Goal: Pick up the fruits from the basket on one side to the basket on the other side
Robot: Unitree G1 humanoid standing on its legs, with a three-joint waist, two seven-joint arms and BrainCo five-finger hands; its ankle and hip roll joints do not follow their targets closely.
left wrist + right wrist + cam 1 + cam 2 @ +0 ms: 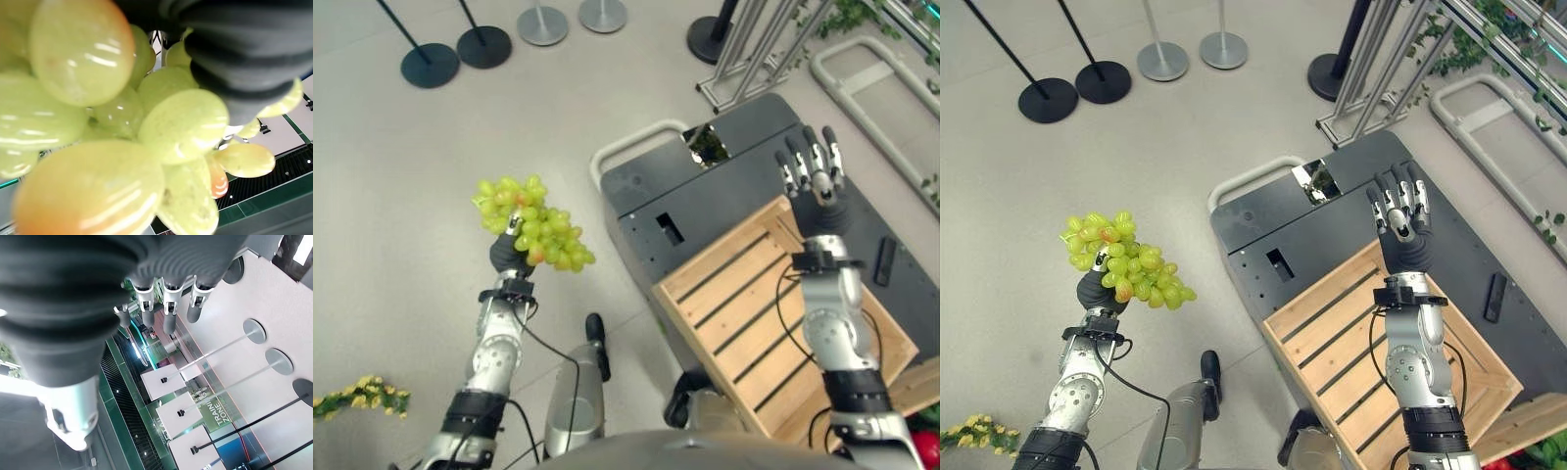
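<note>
The dark grey metal cart (773, 137) with a pale tube handle is standing on the light grey floor (411, 166), and it is the largest thing here. On its flat top, a shallow wooden crate (744, 294) made of pale slats is lying, and its near edge is reaching past the near edge of the cart. A small black bar-shaped object (885, 260) is lying on the cart top near the right edge, apart from the crate.

At the far edge of the floor, four round post bases are standing in a row: two black ones (430, 65) on the left and two grey ones (542, 24) beside them.

The bunch of green grapes (530, 224), with some orange-tinted berries, is being held up in the air over the floor, well to the left of the cart. The left hand (509, 257) is under the bunch and the grapes are hiding most of its fingers; in the left wrist view the berries (98, 147) are pressing close to the hand's dark cover, and I cannot tell how the fingers are closing.

The right hand (1400, 217) is hovering above the far edge of the crate with its fingers (168, 308) straight and spread, holding nothing.

A strand of yellow flowers (357, 396) is showing at the near left edge of the view.
</note>
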